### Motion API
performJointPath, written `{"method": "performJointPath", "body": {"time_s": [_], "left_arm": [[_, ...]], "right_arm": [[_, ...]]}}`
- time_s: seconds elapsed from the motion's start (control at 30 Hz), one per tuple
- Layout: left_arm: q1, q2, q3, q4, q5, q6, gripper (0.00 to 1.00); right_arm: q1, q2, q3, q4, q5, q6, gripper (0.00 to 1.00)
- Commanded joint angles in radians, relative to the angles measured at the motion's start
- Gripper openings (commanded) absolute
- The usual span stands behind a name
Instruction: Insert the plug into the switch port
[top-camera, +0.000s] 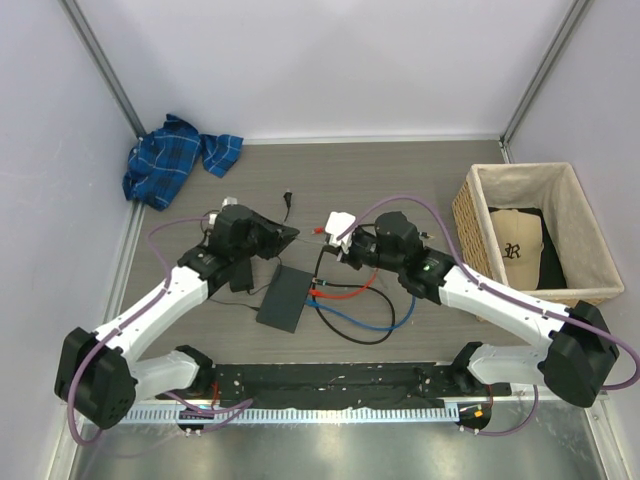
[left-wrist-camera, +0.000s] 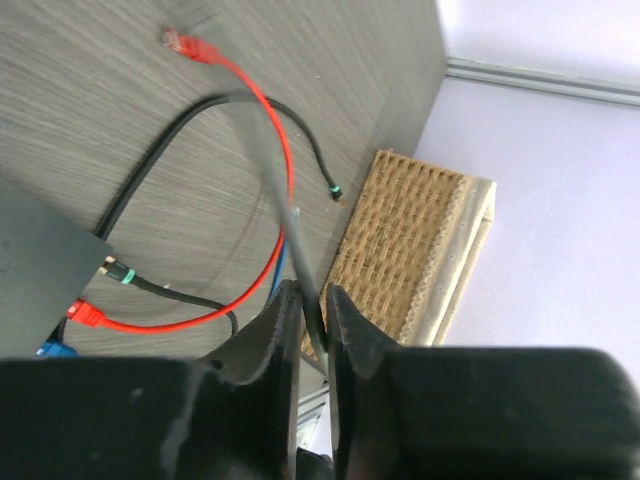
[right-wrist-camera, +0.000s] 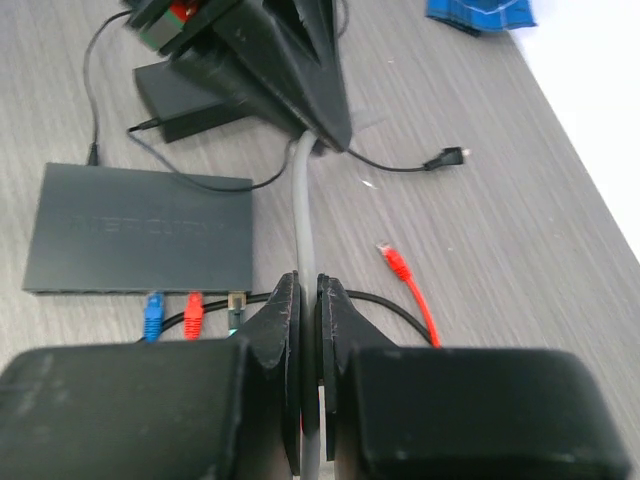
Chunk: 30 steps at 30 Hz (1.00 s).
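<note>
The switch (top-camera: 285, 298) is a flat dark grey box lying between the arms. Its port edge (right-wrist-camera: 100, 288) faces the right wrist camera, with a blue plug (right-wrist-camera: 152, 312), a red plug (right-wrist-camera: 193, 311) and a black plug (right-wrist-camera: 236, 305) seated in it. A grey cable (right-wrist-camera: 303, 200) stretches between both grippers. My right gripper (right-wrist-camera: 308, 282) is shut on it. My left gripper (left-wrist-camera: 310, 292) pinches the same cable (left-wrist-camera: 285, 190) further along. The grey cable's own plug is hidden. A loose red plug (right-wrist-camera: 395, 260) lies on the table right of the switch.
A black adapter brick (right-wrist-camera: 190, 95) with a thin cord sits beyond the switch. Its small black plug (right-wrist-camera: 447, 157) lies loose. Red, blue and black cables loop by the switch (top-camera: 350, 305). A wicker basket (top-camera: 470, 215) stands at the right. A blue plaid cloth (top-camera: 175, 155) lies at the back left.
</note>
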Motion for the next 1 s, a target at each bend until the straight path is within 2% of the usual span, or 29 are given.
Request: {"method": "performJointPath", "body": {"time_s": [0.0, 0.07, 0.17, 0.27, 0.3, 0.37, 0.47, 0.6, 0.67, 0.83, 0.97], "left_arm": [[-0.006, -0.061, -0.05, 0.081, -0.008, 0.048, 0.1], [-0.009, -0.084, -0.087, 0.118, -0.008, 0.064, 0.01], [-0.021, -0.125, -0.133, 0.155, -0.018, 0.104, 0.0], [-0.046, -0.165, -0.197, 0.216, -0.037, 0.123, 0.0], [-0.07, -0.173, -0.216, 0.231, -0.038, 0.127, 0.0], [-0.099, -0.196, -0.274, 0.288, -0.113, 0.135, 0.0], [-0.176, -0.207, -0.342, 0.354, -0.209, 0.164, 0.0], [-0.285, -0.201, -0.42, 0.458, -0.309, 0.212, 0.0], [-0.314, -0.193, -0.46, 0.527, -0.341, 0.241, 0.0], [-0.356, -0.149, -0.521, 0.675, -0.37, 0.29, 0.0], [-0.379, -0.127, -0.558, 0.764, -0.378, 0.331, 0.0]], "right_arm": [[0.008, -0.015, -0.017, 0.055, -0.014, 0.003, 0.01], [0.009, -0.018, -0.028, 0.055, -0.015, 0.014, 0.02], [0.008, -0.015, -0.034, 0.029, 0.011, 0.04, 0.07], [0.009, -0.015, -0.035, 0.012, 0.035, 0.104, 0.2], [0.008, -0.02, -0.038, 0.009, 0.038, 0.15, 0.29], [0.009, -0.035, -0.035, -0.009, 0.052, 0.199, 0.45], [0.008, -0.058, -0.018, -0.052, 0.031, 0.311, 0.58], [0.008, -0.095, 0.008, -0.094, 0.005, 0.472, 0.63], [0.009, -0.109, 0.014, -0.083, 0.043, 0.556, 0.66], [0.008, -0.107, 0.055, -0.046, 0.127, 0.626, 0.7], [0.008, -0.023, 0.061, 0.001, 0.244, 0.676, 0.7]]}}
